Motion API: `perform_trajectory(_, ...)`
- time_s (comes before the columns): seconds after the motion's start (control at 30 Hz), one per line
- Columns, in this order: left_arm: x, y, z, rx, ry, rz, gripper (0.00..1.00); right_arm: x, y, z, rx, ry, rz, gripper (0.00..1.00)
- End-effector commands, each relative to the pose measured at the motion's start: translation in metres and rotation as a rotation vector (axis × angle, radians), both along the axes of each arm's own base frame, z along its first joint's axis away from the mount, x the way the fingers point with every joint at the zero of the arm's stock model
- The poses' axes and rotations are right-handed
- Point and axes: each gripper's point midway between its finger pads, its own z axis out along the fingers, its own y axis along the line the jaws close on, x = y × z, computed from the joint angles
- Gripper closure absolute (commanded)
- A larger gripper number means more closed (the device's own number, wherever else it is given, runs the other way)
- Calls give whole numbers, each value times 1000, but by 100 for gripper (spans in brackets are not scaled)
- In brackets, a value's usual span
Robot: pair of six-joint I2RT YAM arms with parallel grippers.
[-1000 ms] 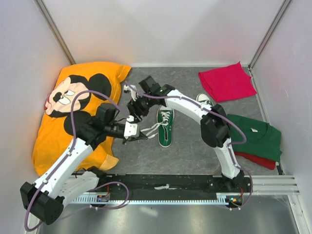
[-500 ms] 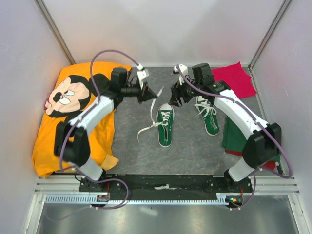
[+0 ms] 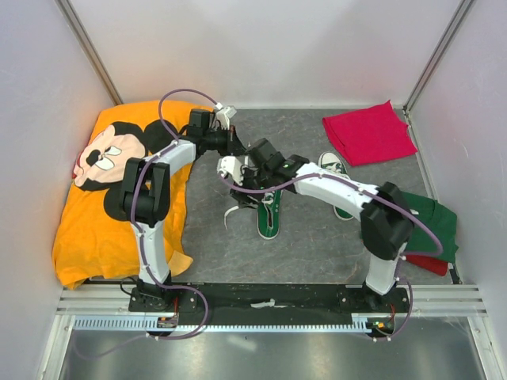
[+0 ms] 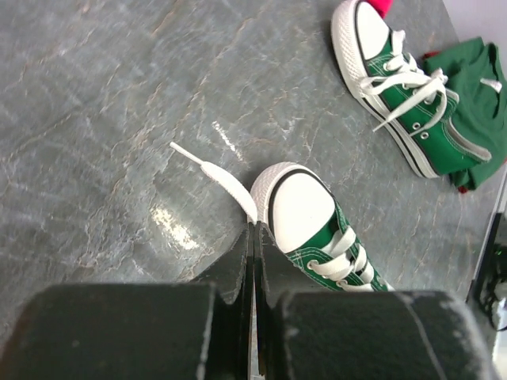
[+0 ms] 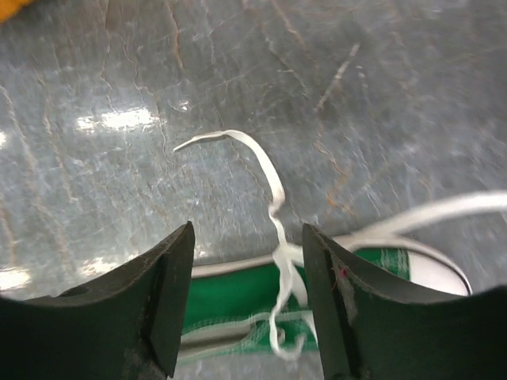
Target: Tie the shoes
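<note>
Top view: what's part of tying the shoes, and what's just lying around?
Job:
- middle shoe
- second shoe
- white lace, pinched in the shut left gripper
- right gripper, open above the middle shoe's laces

Lying about:
- orange Mickey shirt
- red cloth
- green shirt
- red garment under it

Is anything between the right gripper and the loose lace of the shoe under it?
Nothing visible. The right gripper hangs open over the loose lace, its fingers either side of it above the shoe, with only bare table around.
</note>
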Motion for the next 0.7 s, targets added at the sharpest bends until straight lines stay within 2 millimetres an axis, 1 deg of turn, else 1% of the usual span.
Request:
perform_trajectory(0.0,9,2,2,-30,48,69,98,16,32,-9,-2,-86,102,37)
perform_trajectory(0.03,9,3,-1,-28,60,78,99,15,39,-12,-5,-81,112,37)
perform_trajectory(0.07,10,5,-6,-24,71,89,98,18,45,-12,0,-82,112,37)
perform_trajectory(0.1,11,7,-9,-20,78,101,98,16,49,-26,-14,-59,122,37)
perform_trajectory(0.17,13,11,-14,-21,96,116,98,16,58,-34,-16,-53,137,37)
perform_trajectory(0.2,15,13,-18,-17,106,126,98,16,60,-48,-35,-33,142,37)
perform_trajectory(0.23,15,14,-20,-17,116,131,98,15,62,-55,-44,-30,150,37)
perform_trajectory(0.27,16,16,-22,-18,123,136,98,18,65,-57,-43,-32,151,37)
perform_trajectory(0.3,16,16,-25,-17,130,137,98,16,66,-67,-54,-17,157,37)
perform_trajectory(0.47,16,16,-31,-24,152,133,98,13,72,-83,-68,-10,198,36)
perform_trajectory(0.63,16,16,-35,-22,157,132,98,1,73,-99,-91,-3,247,36)
perform_trajectory(0.67,16,16,-36,-19,160,133,98,-4,72,-105,-104,0,258,36)
